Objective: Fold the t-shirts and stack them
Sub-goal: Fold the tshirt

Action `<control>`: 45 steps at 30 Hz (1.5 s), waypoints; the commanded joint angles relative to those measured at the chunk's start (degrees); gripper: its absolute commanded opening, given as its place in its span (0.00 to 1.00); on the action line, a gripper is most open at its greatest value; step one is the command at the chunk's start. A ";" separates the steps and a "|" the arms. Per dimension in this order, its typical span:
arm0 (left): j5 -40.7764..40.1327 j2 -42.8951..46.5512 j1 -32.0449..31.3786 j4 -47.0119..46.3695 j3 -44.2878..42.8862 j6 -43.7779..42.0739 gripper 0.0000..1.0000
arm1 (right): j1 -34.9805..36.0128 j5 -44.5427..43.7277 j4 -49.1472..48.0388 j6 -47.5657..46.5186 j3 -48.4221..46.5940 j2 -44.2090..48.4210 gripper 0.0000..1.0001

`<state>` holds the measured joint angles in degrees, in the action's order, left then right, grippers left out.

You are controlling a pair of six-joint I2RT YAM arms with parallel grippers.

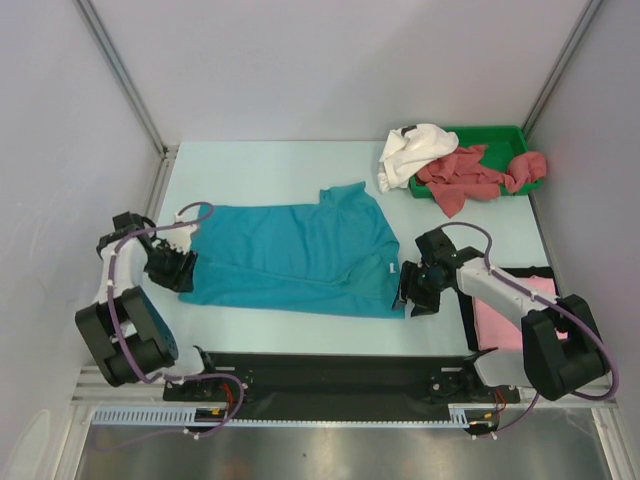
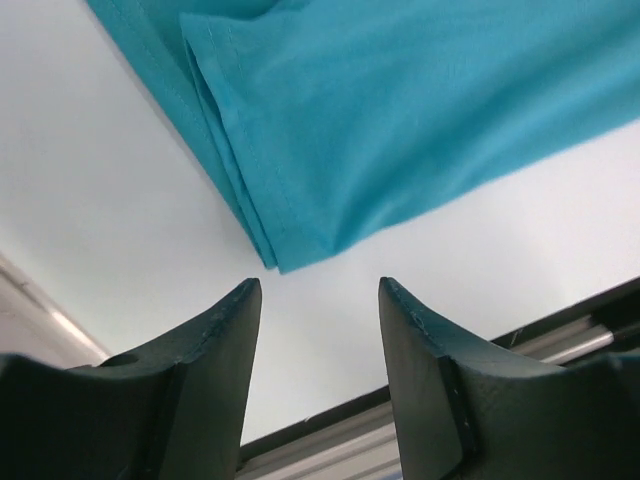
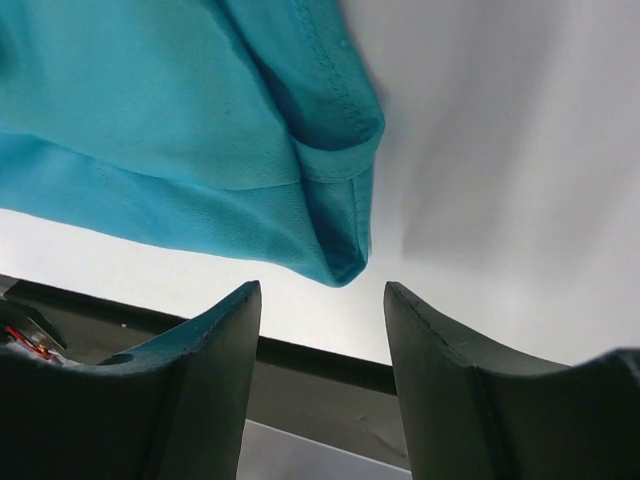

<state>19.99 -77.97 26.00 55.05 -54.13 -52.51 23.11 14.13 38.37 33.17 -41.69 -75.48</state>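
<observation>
Teal-blue t-shirt (image 1: pixel 300 260) was seen doubled flat mid-table, its near corners just beyond the left gripper (image 2: pixel 318 290) and right gripper (image 3: pixel 320 288), both parted and empty. For the next fold, both corners would best be pinched evenly. White t-shirt (image 1: pixel 415 150) and dusty-red t-shirts (image 1: pixel 460 178) were heaped at the far green tray (image 1: pixel 500 130).

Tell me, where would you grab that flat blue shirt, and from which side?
By its two near corners, one per gripper. The teal t-shirt lies flat, so its middle offers nothing to pinch, but at each corner doubled layers make a thicker lip. The open left gripper and right gripper face those corners; I'd slide in low from the outer sides.
</observation>
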 commanded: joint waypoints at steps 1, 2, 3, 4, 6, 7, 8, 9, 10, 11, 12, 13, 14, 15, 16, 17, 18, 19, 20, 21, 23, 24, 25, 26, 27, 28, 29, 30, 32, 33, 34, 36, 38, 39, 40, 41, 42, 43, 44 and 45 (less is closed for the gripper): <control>5.24 -4.63 0.28 -0.11 -0.72 10.48 0.56 | 0.18 1.42 -5.48 3.04 1.43 -0.89 0.59; 4.54 -6.90 0.11 -2.20 -0.45 13.37 0.57 | 0.18 1.51 -6.37 3.39 2.31 -1.24 0.58; 3.75 -7.80 -0.07 -3.27 -0.10 14.53 0.58 | 0.18 2.21 -7.25 3.92 2.75 -1.68 0.57; 2.09 -8.85 -0.51 -4.58 0.68 15.50 0.59 | 0.26 2.39 -8.82 4.01 3.19 -2.03 0.56; -2.48 -11.84 -2.17 -8.54 1.65 17.35 0.59 | 0.35 2.48 -10.41 4.36 4.68 -2.48 0.50; -3.54 -12.89 -3.49 -10.55 2.53 17.96 0.59 | 0.27 2.57 -11.55 4.71 5.04 -2.39 0.48; -4.07 -13.95 -4.37 -10.83 2.71 18.41 0.58 | 0.18 2.57 -12.00 4.80 5.65 -2.48 0.44; -4.69 -16.13 -5.07 -11.01 2.80 18.58 0.57 | 0.26 2.74 -12.18 4.80 5.92 -2.65 0.31; -4.70 -16.77 -6.04 -11.45 2.89 18.85 0.55 | 0.18 2.83 -12.27 4.63 6.01 -2.83 0.24; -4.43 -17.38 -6.31 -11.71 2.80 19.55 0.43 | 0.18 2.92 -12.27 4.63 6.18 -2.91 0.19; -3.39 -18.00 -6.40 -11.80 2.80 19.90 0.33 | 0.18 2.83 -12.09 4.63 6.71 -2.65 0.09; -2.59 -18.18 -6.31 -11.89 2.71 20.16 0.23 | 0.18 2.57 -11.48 4.45 6.97 -2.39 0.05; -1.63 -18.18 -6.40 -11.46 2.71 20.08 0.04 | 0.09 2.39 -11.04 4.45 7.32 -1.95 0.02; 0.82 -17.92 -6.40 -10.67 2.80 19.73 0.00 | 0.09 1.87 -9.38 4.45 7.76 -0.56 0.00; 1.80 -17.39 -6.66 -8.57 3.06 19.21 0.00 | 0.00 1.60 -8.23 4.45 8.03 0.15 0.00; 2.68 -16.86 -6.84 -7.33 3.33 17.37 0.00 | -0.17 1.25 -6.92 4.62 8.12 1.20 0.00; 3.30 -15.90 -7.01 -6.02 4.29 16.31 0.00 | -0.09 0.64 -3.42 4.80 8.29 3.30 0.00; 3.22 -14.07 -7.45 -3.74 4.90 15.43 0.00 | -0.09 0.11 -1.56 5.15 8.29 4.80 0.00; 2.87 -12.83 -7.71 -2.59 5.52 13.25 0.00 | -0.09 -0.33 0.28 6.20 8.47 6.38 0.00; 2.25 -11.69 -7.89 -1.53 6.31 12.27 0.00 | 0.00 -1.55 3.61 7.08 8.73 7.79 0.00; 0.32 -9.05 -8.16 1.81 8.24 9.20 0.00 | 0.09 -3.22 6.35 9.10 9.96 12.89 0.00; -0.21 -8.34 -8.24 2.69 8.86 8.31 0.00 | 0.35 -4.28 7.85 11.89 10.66 14.82 0.00; -0.82 -7.55 -8.16 4.26 10.08 7.52 0.00 | 0.44 -4.29 8.12 13.22 12.58 17.80 0.00; -1.96 -6.32 -8.24 5.15 10.53 6.21 0.00 | 0.70 -4.20 8.47 14.72 13.38 19.39 0.00; -2.32 -5.79 -8.24 6.12 11.23 5.41 0.00 | 1.40 -4.29 9.43 17.26 14.17 20.71 0.00; -2.50 -5.26 -8.24 7.60 11.41 4.62 0.00 | 1.76 -4.72 10.40 18.76 14.62 21.77 0.00; -3.63 -4.13 -8.24 7.88 11.33 5.05 0.00 | 2.28 -5.16 11.45 19.82 15.14 24.04 0.00; -3.99 -3.59 -8.24 7.88 10.98 4.96 0.00 | 2.98 -6.04 13.81 20.79 15.06 25.02 0.00; -3.64 -3.15 -8.33 10.16 10.45 3.13 0.09 | 4.83 -7.09 16.11 22.99 14.89 28.00 0.00; -3.99 -3.32 -8.42 10.60 10.10 2.86 0.14 | 5.18 -7.62 17.51 23.26 14.89 28.89 0.06; -4.43 -3.59 -8.33 11.22 9.92 2.77 0.18 | 5.45 -7.37 17.35 23.26 15.23 29.51 0.18; -5.83 -4.11 -8.42 11.75 9.66 2.24 0.33 | 5.36 -7.53 17.61 23.35 14.72 29.69 0.65; -6.80 -4.12 -8.16 13.33 8.52 1.54 0.43 | 5.36 -8.94 18.75 22.82 12.61 28.91 0.85; -7.76 -3.51 -7.46 14.81 6.77 1.36 0.47 | 5.36 -11.21 20.50 22.30 8.60 28.03 0.86; -8.12 -3.15 -6.93 15.61 5.45 0.84 0.71 | 5.45 -12.88 21.56 21.51 6.38 27.41 0.86; -8.38 -2.80 -6.23 16.31 3.87 0.74 0.77 | 5.97 -17.08 22.44 19.50 3.49 26.71 0.85; -8.65 -2.54 -4.83 17.10 0.11 0.57 0.80 | 6.33 -19.03 23.67 18.17 -1.41 24.88 0.84; -9.00 -2.45 -4.38 16.94 -1.84 1.26 0.99 | 6.68 -20.62 23.59 16.68 -3.90 23.81 0.82; -9.26 -2.45 -4.03 16.15 -3.86 2.23 1.00 | 7.73 -21.59 21.50 12.92 -5.49 22.67 0.74; -9.53 -2.36 -3.77 13.10 -7.10 5.37 1.00 | 8.08 -20.99 19.66 10.89 -7.42 19.70 0.67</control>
<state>11.79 -82.63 20.75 70.30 -53.08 -49.41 29.78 -1.21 60.01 50.30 -42.74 -52.42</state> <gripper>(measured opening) 0.988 0.718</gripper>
